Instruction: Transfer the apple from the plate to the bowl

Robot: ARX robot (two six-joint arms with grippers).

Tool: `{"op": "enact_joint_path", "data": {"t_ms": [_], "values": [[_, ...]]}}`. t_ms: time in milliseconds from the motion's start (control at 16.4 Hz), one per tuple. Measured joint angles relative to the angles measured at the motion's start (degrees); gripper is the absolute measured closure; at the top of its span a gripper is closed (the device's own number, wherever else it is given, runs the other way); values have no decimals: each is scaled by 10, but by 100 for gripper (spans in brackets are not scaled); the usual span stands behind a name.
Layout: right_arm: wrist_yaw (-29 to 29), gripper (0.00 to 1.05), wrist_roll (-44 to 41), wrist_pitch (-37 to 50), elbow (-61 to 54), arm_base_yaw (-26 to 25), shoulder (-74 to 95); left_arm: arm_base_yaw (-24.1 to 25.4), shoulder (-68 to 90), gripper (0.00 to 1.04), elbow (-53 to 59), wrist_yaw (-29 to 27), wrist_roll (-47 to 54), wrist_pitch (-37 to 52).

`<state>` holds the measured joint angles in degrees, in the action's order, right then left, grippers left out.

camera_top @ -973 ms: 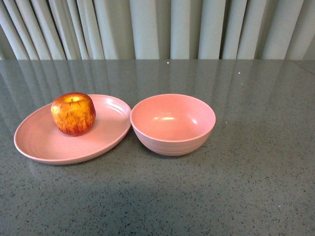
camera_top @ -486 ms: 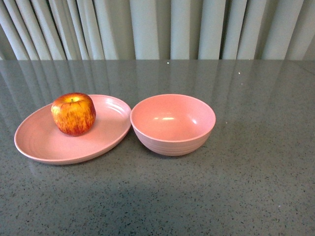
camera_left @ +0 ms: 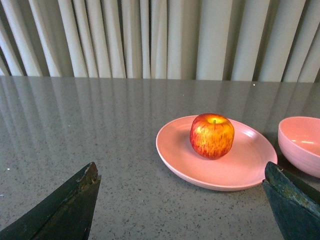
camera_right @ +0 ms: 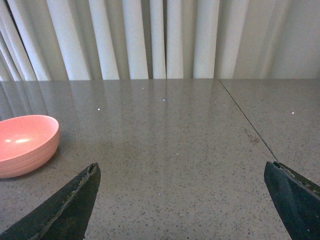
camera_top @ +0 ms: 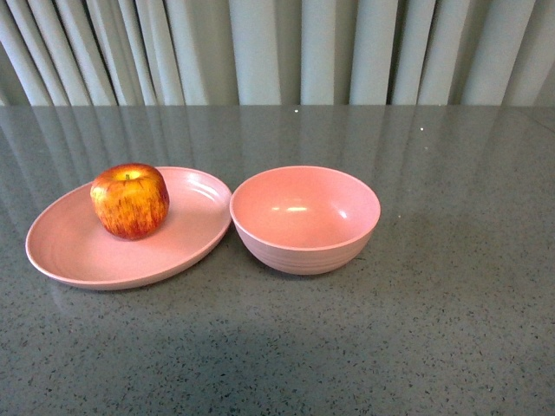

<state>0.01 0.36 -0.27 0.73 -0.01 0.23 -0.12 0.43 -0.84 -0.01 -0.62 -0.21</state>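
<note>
The red apple with yellow streaks sits upright on the shallow pink plate at the left of the table. The deep pink bowl stands just right of the plate, touching or nearly touching its rim, and is empty. No gripper shows in the front view. In the left wrist view my left gripper is open and empty, well short of the plate and the apple. My right gripper is open and empty over bare table, with the bowl off to one side.
The table is dark grey speckled stone with a seam in the right wrist view. Pale curtains hang behind its far edge.
</note>
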Motion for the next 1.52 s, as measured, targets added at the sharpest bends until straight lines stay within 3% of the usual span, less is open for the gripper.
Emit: {"op": "enact_joint_path", "data": {"t_ms": [791, 851, 912, 973, 1095, 1216, 1399, 1520], "values": [[0, 7, 0, 0, 0, 0, 0, 0, 0, 7, 0, 0, 0, 0], [0, 7, 0, 0, 0, 0, 0, -2, 2, 7, -2, -7, -1, -12], [0, 7, 0, 0, 0, 0, 0, -30, 53, 7, -40, -75, -18, -112], [0, 7, 0, 0, 0, 0, 0, -37, 88, 7, -60, -94, -22, -141], [0, 7, 0, 0, 0, 0, 0, -50, 135, 7, -94, -104, -26, -92], [0, 7, 0, 0, 0, 0, 0, -50, 216, 7, -118, -80, -20, -6], [0, 7, 0, 0, 0, 0, 0, -68, 428, 7, -181, -39, 5, 164], [0, 7, 0, 0, 0, 0, 0, -77, 591, 7, -264, -5, 17, 230]]}}
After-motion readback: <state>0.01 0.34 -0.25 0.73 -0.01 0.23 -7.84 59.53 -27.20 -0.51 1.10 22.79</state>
